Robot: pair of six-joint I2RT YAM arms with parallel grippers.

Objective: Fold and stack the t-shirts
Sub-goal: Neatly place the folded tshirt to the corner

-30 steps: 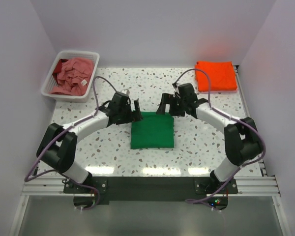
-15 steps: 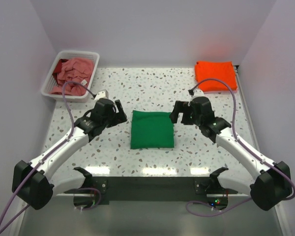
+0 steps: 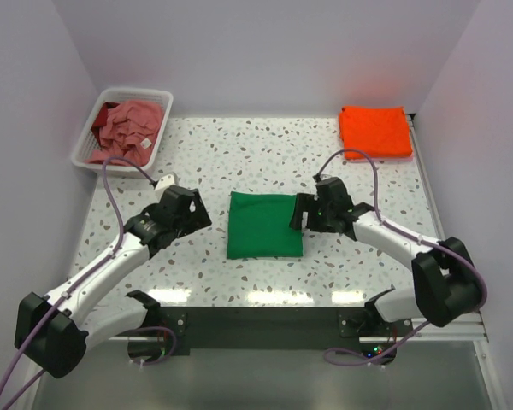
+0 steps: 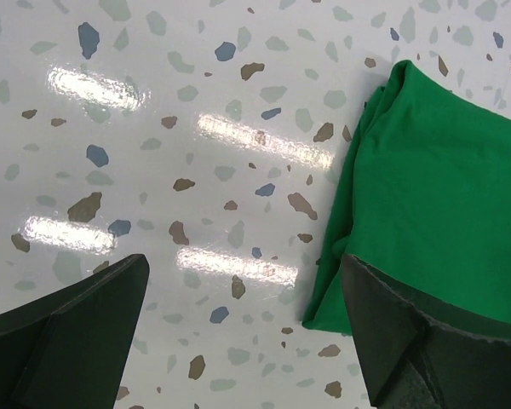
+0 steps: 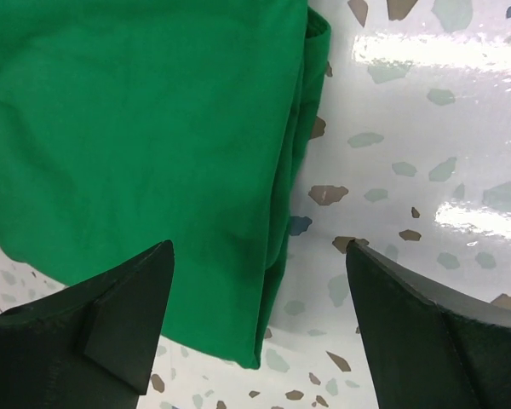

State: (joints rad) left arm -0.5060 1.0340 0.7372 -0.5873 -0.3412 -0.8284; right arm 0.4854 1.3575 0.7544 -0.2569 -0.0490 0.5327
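Three shirts: green shirt (image 3: 265, 225) at centre, orange shirt (image 3: 375, 131) at 1 o'clock, pink shirt (image 3: 128, 128) in one basket (image 3: 111, 169) at 11 o'clock. Left jaws and right jaws both stand wide.

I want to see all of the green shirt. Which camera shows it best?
The top external view: the whole folded green shirt shows there, flat on the table. Each wrist view catches only one side edge of it.

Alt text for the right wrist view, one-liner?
A folded bright green cotton t-shirt fills the upper left, its layered edge lying between the open black fingers of the right gripper. Glossy white speckled tabletop shows on the right.
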